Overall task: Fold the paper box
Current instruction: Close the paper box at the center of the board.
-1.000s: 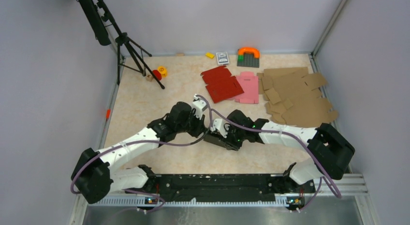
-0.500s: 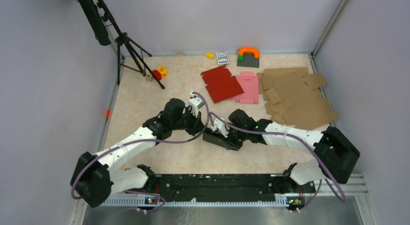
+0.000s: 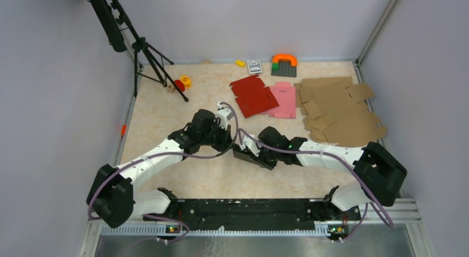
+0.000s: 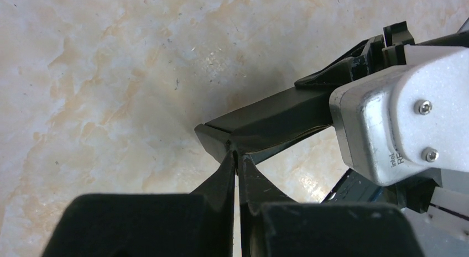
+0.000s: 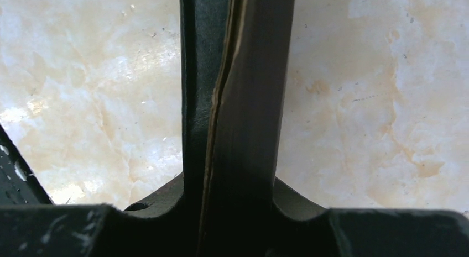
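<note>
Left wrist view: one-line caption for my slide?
Left gripper pinches a corner of the black paper box over the marbled table.

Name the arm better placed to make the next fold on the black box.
Left, probably. The left gripper is pinched shut on an end corner of the black box, ready to bend it; the right gripper clamps the body as an anchor.

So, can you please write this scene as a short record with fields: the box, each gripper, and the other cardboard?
box: black paper box, partly folded, held by both grippers
left gripper: shut, pinching one corner of the box
right gripper: shut on the box's folded layers
far side of table: red blank, pink blank, brown cardboard blanks, all lying flat
</note>
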Available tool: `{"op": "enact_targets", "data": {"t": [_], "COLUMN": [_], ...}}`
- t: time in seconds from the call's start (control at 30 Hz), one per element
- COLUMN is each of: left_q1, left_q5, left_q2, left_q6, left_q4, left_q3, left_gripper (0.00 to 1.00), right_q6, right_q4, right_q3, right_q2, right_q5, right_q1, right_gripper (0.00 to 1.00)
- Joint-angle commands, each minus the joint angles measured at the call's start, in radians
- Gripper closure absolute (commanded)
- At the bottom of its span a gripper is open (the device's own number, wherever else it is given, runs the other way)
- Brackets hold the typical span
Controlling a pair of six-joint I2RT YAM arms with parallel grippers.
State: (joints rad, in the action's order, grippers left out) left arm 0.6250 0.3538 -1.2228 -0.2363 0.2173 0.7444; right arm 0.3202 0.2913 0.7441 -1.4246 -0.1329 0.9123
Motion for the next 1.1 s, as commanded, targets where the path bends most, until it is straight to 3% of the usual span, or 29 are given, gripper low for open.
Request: {"op": "enact_targets", "data": {"t": [0.0, 0.27, 0.67, 0.8, 1.07], "left_q1": [-0.004, -0.018, -0.170, -0.173, -0.162], "left_q5": [-0.001, 0.015, 0.337, 0.333, 0.195], "left_q2": [-0.029, -0.053, -0.024, -0.044, -0.003], "left_q6": [-0.049, -0.078, -0.123, -0.099, -0.049], "left_q4": [0.011, 0.019, -0.020, 0.056, 0.118], "left_q3": [0.045, 0.070, 0.030, 0.057, 0.056], "left_gripper": [1.00, 1.00, 1.00, 1.00, 1.00], "right_q6": [-0.007, 0.014, 0.028, 0.017, 0.008], "right_q4": [-0.091, -0.153, -0.176, -0.191, -0.167], "right_q3": [0.011, -0.037, -0.075, -0.070, -0.048], "right_q2": [-0.002, 0.029, 0.046, 0.050, 0.037], "right_q5": [0.077, 0.046, -0.009, -0.040, -0.055], "right_q1": [0.021, 0.022, 0.019, 0.006, 0.005], "right_gripper": [1.00, 1.00, 1.00, 1.00, 1.00]}}
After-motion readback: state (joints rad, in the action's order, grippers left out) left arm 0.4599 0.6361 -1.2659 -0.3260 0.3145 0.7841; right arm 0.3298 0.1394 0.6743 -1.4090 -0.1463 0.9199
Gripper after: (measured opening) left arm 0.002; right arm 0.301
